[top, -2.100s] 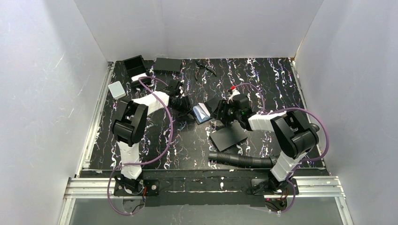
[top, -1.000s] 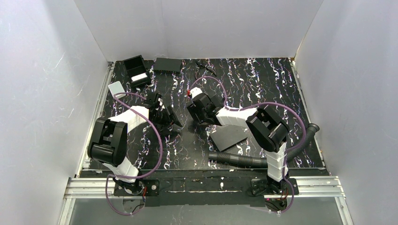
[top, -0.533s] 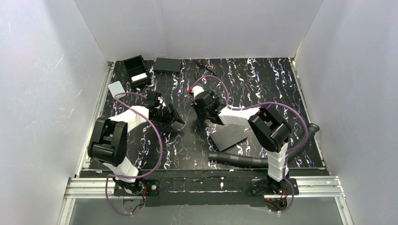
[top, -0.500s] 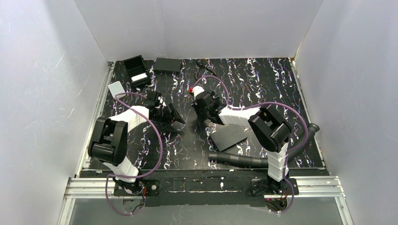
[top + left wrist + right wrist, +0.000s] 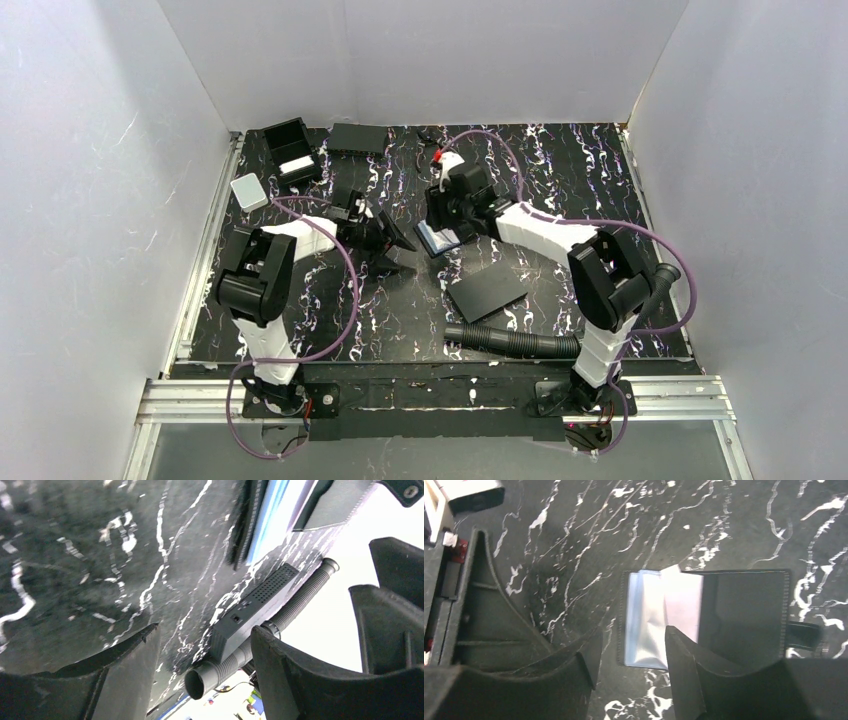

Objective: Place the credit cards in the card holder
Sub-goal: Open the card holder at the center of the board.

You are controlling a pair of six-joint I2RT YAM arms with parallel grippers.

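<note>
hovering over the card holder [image 5: 744, 612] is the right gripper [image 5: 631, 645], fingers spread apart with nothing between them. we see the holder lying open and flat on the marbled table [image 5: 560, 180] right beneath. the credit cards [image 5: 644, 625] show as a pale-blue face on the holder's left half in the wrist view. tucked into a pocket or just lying on top, we cannot tell. over to the left gripper [image 5: 204, 635] — fingers apart as well, empty, low over the table just left of the holder. nearer the arms' bases we have the matte black box [image 5: 487, 292] and the ribbed hose [image 5: 510, 341], near each other.
</note>
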